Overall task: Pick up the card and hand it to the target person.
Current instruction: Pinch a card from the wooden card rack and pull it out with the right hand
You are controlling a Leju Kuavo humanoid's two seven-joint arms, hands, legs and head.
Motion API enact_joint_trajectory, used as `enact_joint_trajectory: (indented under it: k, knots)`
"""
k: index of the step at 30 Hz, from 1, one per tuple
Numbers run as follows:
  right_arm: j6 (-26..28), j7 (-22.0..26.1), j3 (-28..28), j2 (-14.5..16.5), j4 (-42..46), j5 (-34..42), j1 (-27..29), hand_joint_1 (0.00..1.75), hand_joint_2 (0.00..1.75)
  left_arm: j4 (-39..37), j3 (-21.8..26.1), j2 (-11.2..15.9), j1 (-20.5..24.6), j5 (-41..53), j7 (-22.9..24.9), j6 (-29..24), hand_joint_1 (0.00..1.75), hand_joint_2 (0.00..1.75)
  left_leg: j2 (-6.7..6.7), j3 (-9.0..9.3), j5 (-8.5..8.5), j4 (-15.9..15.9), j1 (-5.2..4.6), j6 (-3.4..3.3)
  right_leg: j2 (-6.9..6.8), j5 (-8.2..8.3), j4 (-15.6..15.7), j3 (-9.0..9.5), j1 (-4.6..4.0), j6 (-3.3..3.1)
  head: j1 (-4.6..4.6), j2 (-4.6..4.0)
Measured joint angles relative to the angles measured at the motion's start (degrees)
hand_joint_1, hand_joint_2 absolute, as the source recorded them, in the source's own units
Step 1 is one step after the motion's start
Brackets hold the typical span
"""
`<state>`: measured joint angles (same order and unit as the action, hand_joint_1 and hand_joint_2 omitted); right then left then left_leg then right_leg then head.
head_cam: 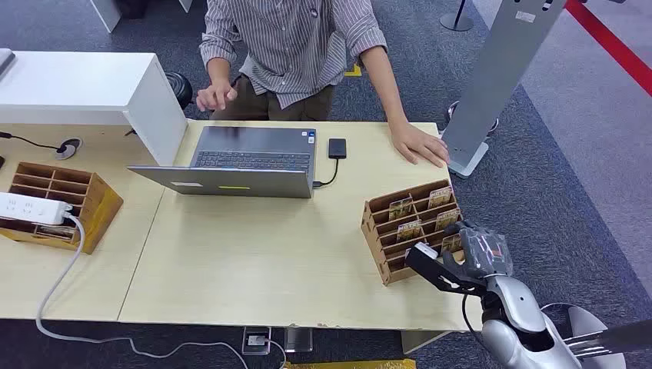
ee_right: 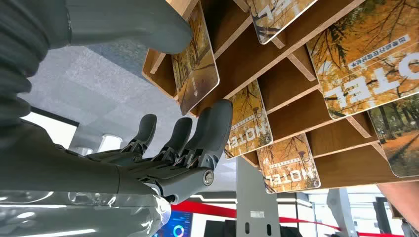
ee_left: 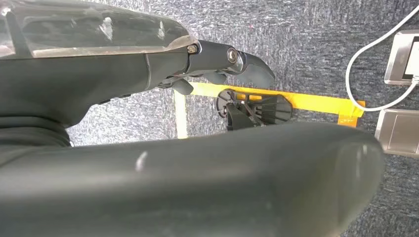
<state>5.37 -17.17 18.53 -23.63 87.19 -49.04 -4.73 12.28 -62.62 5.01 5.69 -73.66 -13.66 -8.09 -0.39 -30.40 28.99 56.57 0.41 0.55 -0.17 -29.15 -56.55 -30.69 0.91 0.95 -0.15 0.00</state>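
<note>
The desk (head_cam: 231,261) has a pale, matt wood-grain top. The card rack (head_cam: 382,215) on it looks like plain brown wood board, unvarnished. Its cards (ee_right: 247,121) are smooth and glossy, printed with autumn leaves. The right hand (head_cam: 461,257) has dark matt plastic fingers (ee_right: 212,133) under a clear shiny cover; the forearm is polished silver metal. The laptop (head_cam: 246,165) is brushed grey metal. The floor (head_cam: 584,192) is rough blue-grey carpet. The person's shirt (head_cam: 296,38) is striped cloth.
</note>
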Motion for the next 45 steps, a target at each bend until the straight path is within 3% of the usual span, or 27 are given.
enact_joint_trajectory:
  k: [17, 22, 26, 33, 39, 45]
  knots:
    - [0.12, 0.12, 0.05, 0.01, -0.90, 0.09, -0.37, 0.82, 1.75, 0.00, 0.00, 0.00, 0.00, -0.07, 0.02, 0.02, 0.00, 0.00, 0.00, 0.00, 0.00, 0.00, 0.00, 0.00, 0.00, 0.00, 0.00, 0.00, 0.00, 0.00, -0.02, 0.00]
    - [0.12, -0.04, 0.08, 0.02, -1.01, -0.11, -0.53, 0.97, 1.75, 0.00, -0.01, 0.00, 0.00, -0.07, 0.00, 0.04, 0.00, 0.00, 0.00, 0.00, 0.00, 0.00, 0.00, 0.00, 0.00, 0.00, 0.00, 0.00, 0.00, 0.00, -0.02, 0.00]
    - [0.11, -0.22, 0.09, 0.02, -1.01, -0.19, -0.57, 1.25, 1.75, 0.00, -0.02, 0.03, 0.00, -0.07, -0.43, 0.83, 0.00, 0.00, 0.00, 0.00, 0.00, 0.00, 0.00, 0.00, 0.00, 0.00, 0.00, 0.00, 0.00, 0.00, -0.02, 0.00]
    - [0.10, -0.25, 0.09, 0.01, -1.01, -0.21, -0.59, 1.46, 1.75, 0.00, -0.02, 0.27, 0.01, -0.04, -1.79, 2.40, 0.00, 0.00, 0.00, 0.01, 0.00, 0.00, 0.00, 0.00, 0.00, 0.00, 0.00, 0.00, 0.00, 0.00, -0.02, 0.00]
    - [0.10, -0.25, 0.09, 0.02, -1.01, -0.21, -0.66, 1.60, 1.75, 0.00, -0.02, 0.33, 0.01, -0.04, -1.81, 2.48, 0.00, 0.00, 0.00, 0.02, 0.00, 0.00, 0.00, 0.00, 0.00, 0.00, 0.00, 0.02, 0.00, 0.00, -0.01, 0.00]
    - [0.10, -0.23, 0.09, 0.02, -1.01, -0.19, -0.68, 1.61, 1.75, 0.00, -0.04, 0.33, 0.01, 0.21, -1.81, 2.51, 0.00, 0.00, 0.00, 0.02, 0.00, 0.01, 0.00, 0.00, 0.00, 0.00, 0.00, 0.02, 0.00, 0.00, -0.01, 0.00]
